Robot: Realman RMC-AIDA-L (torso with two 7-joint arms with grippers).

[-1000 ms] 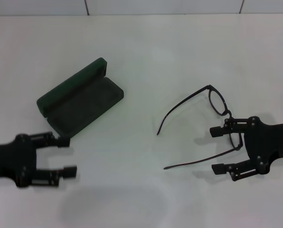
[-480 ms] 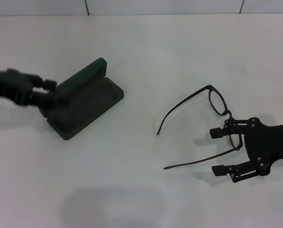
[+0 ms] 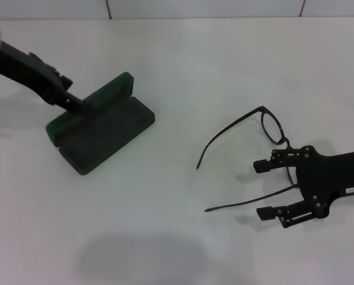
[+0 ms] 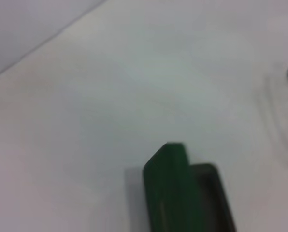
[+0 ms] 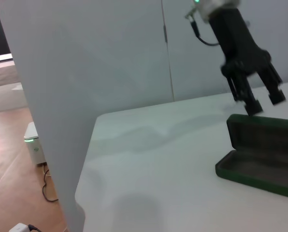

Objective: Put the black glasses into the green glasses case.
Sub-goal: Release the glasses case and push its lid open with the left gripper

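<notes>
Left end effector (image 3: 82,107) risen above hinged green glasses case (image 3: 100,126), prongs parted, right end effector (image 3: 267,189) agape astride thin black glasses (image 3: 257,148)

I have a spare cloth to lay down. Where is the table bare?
Bare: between the green glasses case and the black glasses, and the whole near edge. Crowded: around the right gripper at the glasses and the left gripper over the case lid.

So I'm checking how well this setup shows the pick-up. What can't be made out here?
- Head view: the right gripper covers the near lens of the black glasses, so any contact is unclear.
- Head view: the left gripper overlaps the lid of the green glasses case; touching or hovering cannot be told.
- Left wrist view: blurred, and the picture's edge cuts the case off.
- Right wrist view: the glasses are out of frame.
</notes>
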